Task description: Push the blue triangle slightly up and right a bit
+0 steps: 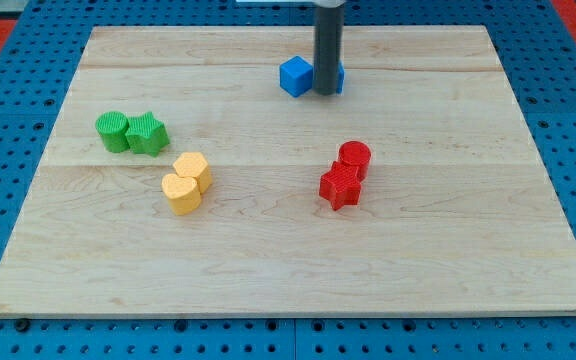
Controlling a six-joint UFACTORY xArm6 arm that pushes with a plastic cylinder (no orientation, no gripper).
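Note:
My tip rests on the board near the view's top centre, between two blue blocks. A blue block with a cube-like look sits just to its left, touching or nearly touching the rod. A second blue block sits just to its right and is mostly hidden behind the rod, so I cannot make out its shape. I cannot tell which of the two is the triangle.
The wooden board lies on a blue pegboard. Two green blocks touch at the left. Two yellow blocks touch left of centre. Two red blocks touch right of centre.

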